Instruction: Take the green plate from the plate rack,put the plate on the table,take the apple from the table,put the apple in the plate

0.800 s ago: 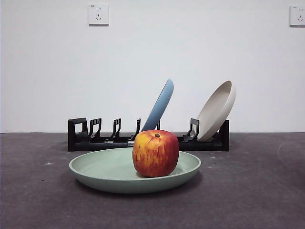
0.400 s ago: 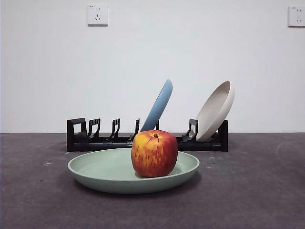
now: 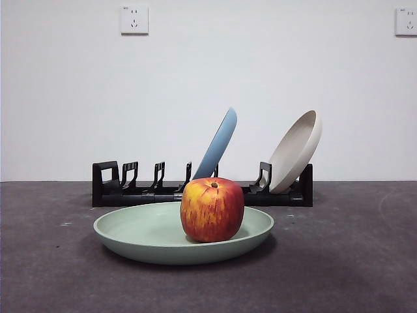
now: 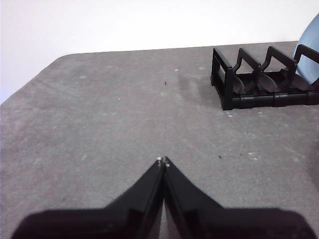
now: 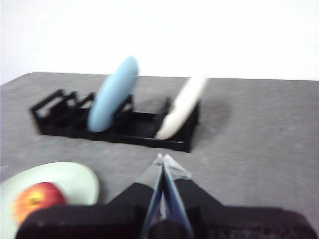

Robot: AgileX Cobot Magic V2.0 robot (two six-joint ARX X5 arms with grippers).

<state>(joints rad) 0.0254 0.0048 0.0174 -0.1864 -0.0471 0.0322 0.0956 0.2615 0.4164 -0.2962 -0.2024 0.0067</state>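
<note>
Resting in the green plate [image 3: 143, 235], the apple [image 3: 212, 210] sits apart from both pressed-together pincers [image 4: 163, 160] [image 5: 162, 156].

- No readable text, labels, brands or numbers anywhere here.
- The wall sockets [image 3: 134, 19] carry tiny marks, too small to read.

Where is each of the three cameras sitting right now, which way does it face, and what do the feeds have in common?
Front view: low, at table height, facing the apple in the green plate, plate rack behind; no arm shows.
Left wrist view: above bare table, facing the rack's end; left gripper shut.
Right wrist view: above the table, facing rack, blue plate, beige plate; right gripper shut.
All three share the rack.
</note>
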